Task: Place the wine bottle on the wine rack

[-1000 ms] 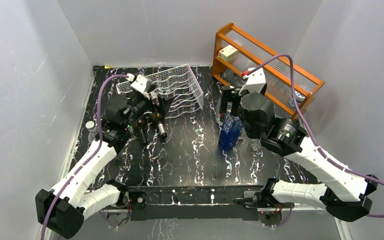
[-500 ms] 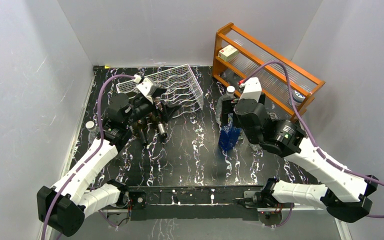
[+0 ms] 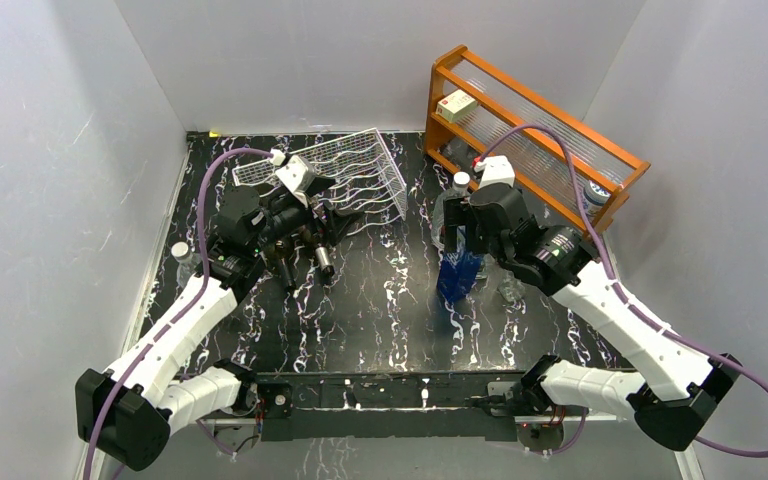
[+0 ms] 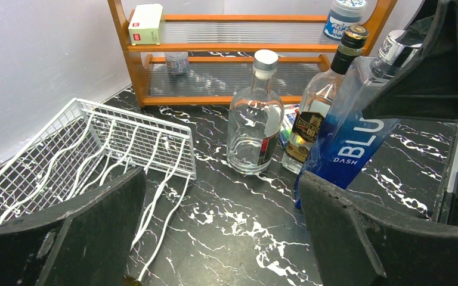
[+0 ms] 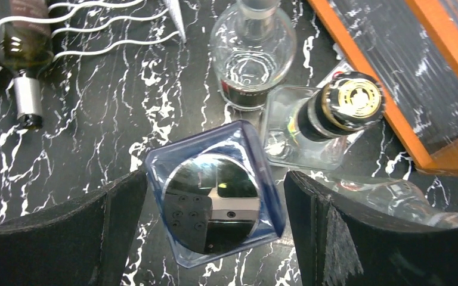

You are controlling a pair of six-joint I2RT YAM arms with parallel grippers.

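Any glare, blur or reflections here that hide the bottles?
Top external: even light, no glare, though the right arm partly covers the blue bottle. Left wrist: sharp, small highlights on the clear round bottle. Right wrist: the blue bottle's shiny cap mirrors hardware above it.

We see our left end effector point(image 4: 220, 179) with fingers spread wide above the black marbled table point(image 4: 232, 250). The white wire wine rack point(image 4: 89, 152) sits left. Ahead stand a clear bottle point(image 4: 253, 122), a black-capped bottle point(image 4: 321, 107) and a blue bottle point(image 4: 349, 143), before an orange shelf point(image 4: 226, 46).
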